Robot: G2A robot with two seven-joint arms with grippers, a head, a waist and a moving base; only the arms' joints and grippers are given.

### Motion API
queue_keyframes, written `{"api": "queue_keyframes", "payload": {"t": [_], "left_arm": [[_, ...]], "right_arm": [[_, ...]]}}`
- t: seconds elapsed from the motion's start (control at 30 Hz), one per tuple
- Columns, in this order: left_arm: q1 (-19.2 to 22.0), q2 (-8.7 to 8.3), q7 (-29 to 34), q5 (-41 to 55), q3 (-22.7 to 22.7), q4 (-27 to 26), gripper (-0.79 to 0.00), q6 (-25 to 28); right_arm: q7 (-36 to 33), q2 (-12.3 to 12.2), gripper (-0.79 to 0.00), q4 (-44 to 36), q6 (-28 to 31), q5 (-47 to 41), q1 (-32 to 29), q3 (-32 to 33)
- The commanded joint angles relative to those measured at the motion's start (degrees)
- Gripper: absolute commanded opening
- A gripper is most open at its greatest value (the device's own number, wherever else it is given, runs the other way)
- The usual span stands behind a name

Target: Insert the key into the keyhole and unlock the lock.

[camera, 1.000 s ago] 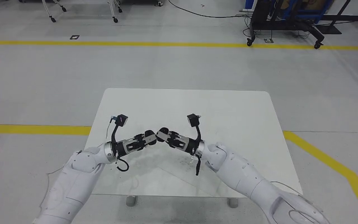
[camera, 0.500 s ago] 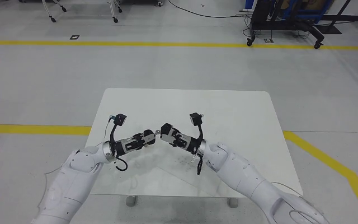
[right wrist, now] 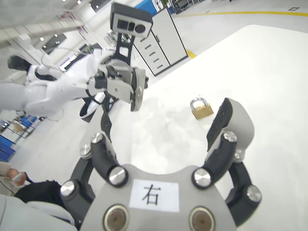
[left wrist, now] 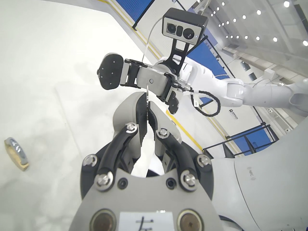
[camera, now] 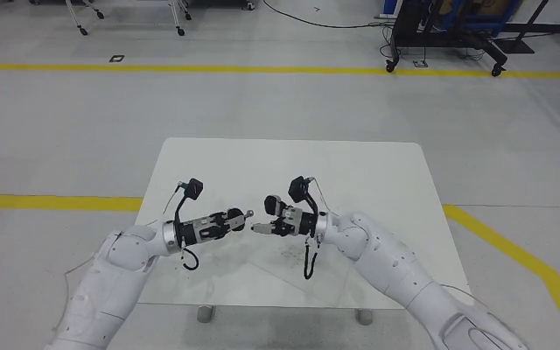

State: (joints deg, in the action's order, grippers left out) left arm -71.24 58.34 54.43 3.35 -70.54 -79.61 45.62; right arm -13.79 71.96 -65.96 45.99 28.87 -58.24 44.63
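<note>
The key [left wrist: 146, 96] is a thin metal blade pinched edge-on between the pads of the left end effector [left wrist: 147, 108], whose fingers are closed tight on it; the round head sticks out past the fingertips toward the other arm. The lock [right wrist: 201, 110], a brass padlock with a silver shackle, lies flat on the white table [right wrist: 252, 73], apart from both end effectors and touched by neither. In the left wrist view it [left wrist: 15, 150] also rests alone on the table surface.

In the top view the left end effector [camera: 238, 216] sits just left of the frame's centre, above the middle of the table [camera: 367, 166]. The right end effector [camera: 267, 218] faces it, just beside it, tips nearly meeting. The right end effector [right wrist: 166, 121] has its fingers spread wide and grips nothing.
</note>
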Motion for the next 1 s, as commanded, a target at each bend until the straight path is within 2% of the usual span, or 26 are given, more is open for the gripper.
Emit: {"api": "queue_keyframes", "payload": {"t": [0.0,0.03,0.17,0.2,0.23,0.33,0.73,0.97], "left_arm": [[0.1,-0.21,1.3,-1.7,0.2,-0.5,-0.785,0.7],[0.3,-0.31,2.2,-2.4,0.4,-0.8,-0.785,0.9],[0.4,-0.51,1.5,-6.8,0.7,-1.9,-0.785,1.3],[0.2,-0.52,1.2,-7.6,1.0,-2.2,-0.785,1.5],[0.1,-0.52,1.1,-8.3,1.4,-2.6,-0.785,1.6],[0.2,-0.52,1.4,-8.7,2.7,-3.2,-0.785,2.6],[2.4,-1.91,1.4,-6.3,7.8,-2.8,-0.785,2.8],[3.0,-2.73,0.5,-6.3,9.0,-2.6,-0.785,3.8]], "right_arm": [[-5.0,-1.3,0.0,-3.1,0.5,-0.6,-1.7,2.2],[-7.1,-2.0,0.0,-4.6,1.2,-1.2,-2.6,3.2],[-14.7,-3.8,-0.265,-9.3,2.6,-2.3,-5.2,5.7],[-15.8,-4.1,-0.305,-10.2,2.7,-2.8,-5.6,6.1],[-17.0,-4.3,-0.403,-10.9,2.7,-3.0,-6.0,6.4],[-19.4,-4.8,-0.422,-12.3,2.1,-3.2,-6.4,6.6],[-19.6,-4.6,-0.477,-10.8,3.7,-7.1,-5.1,5.4],[-20.0,-4.4,-0.566,-9.8,3.6,-7.7,-4.1,4.1]]}}
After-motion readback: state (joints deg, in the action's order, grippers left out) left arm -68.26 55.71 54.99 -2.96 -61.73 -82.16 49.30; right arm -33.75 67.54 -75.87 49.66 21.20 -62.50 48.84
